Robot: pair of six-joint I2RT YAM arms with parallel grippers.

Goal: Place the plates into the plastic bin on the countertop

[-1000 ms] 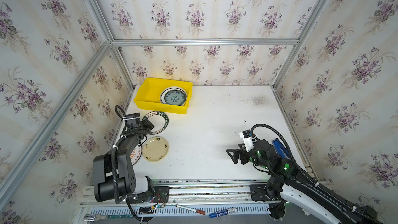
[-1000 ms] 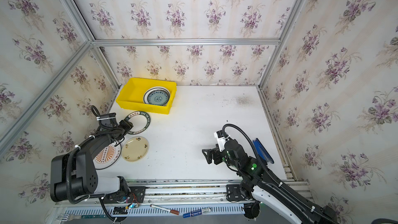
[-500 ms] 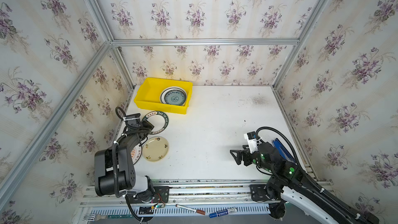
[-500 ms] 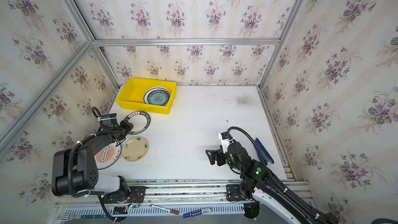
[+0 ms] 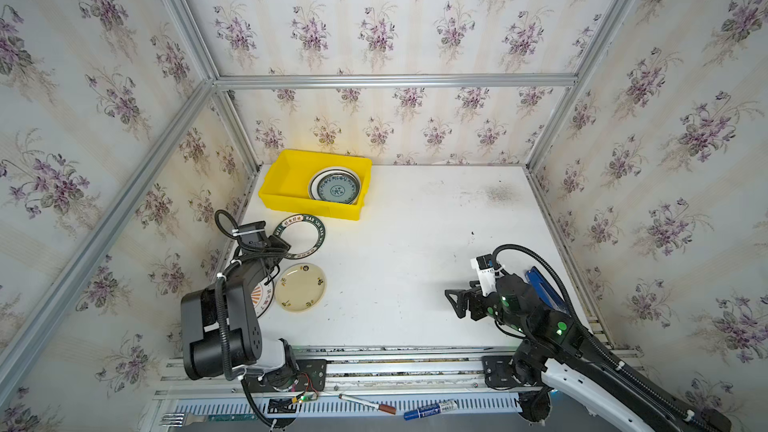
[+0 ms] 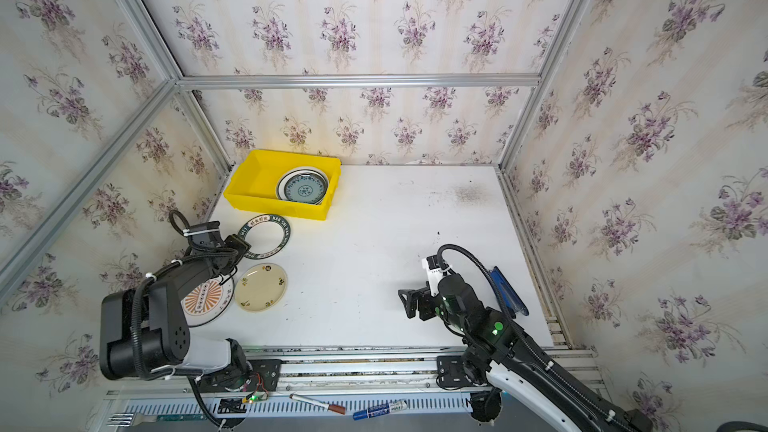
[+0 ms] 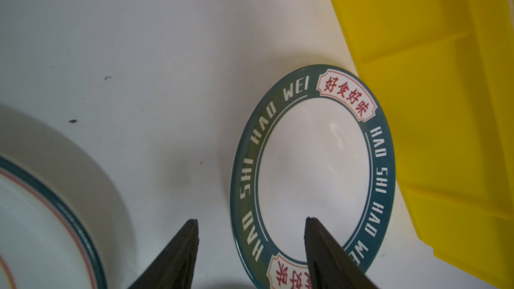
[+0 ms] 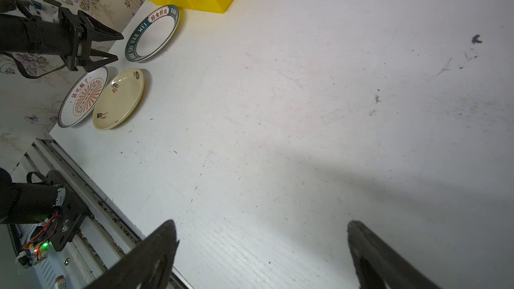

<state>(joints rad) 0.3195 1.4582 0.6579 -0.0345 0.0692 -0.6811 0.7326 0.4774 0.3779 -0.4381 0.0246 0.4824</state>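
Now left gripper [image 7: 251,219] parted astride green-rimmed plate [image 7: 311,162] rim; bin [image 7: 445,79] just beside; right gripper [image 8: 261,222] wide.

- A robot lab cell dressed as a home: floral wallpaper panels [image 5: 374,35] on bare aluminium rails [image 5: 395,81].
- At the 6 o'clock edge of the white tabletop [image 5: 415,263], a left arm [image 5: 224,317] and a right arm [image 5: 540,322] bolt onto a slotted rail [image 5: 395,367].

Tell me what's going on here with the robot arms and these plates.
Plates are going into the yellow bin; a teal patterned plate already lies there. The left end effector, open, straddles the rim of the green-rimmed plate beside the bin, not gripping it. A cream plate and a sunburst plate wait on the countertop. The right end effector hangs open, holding nothing.
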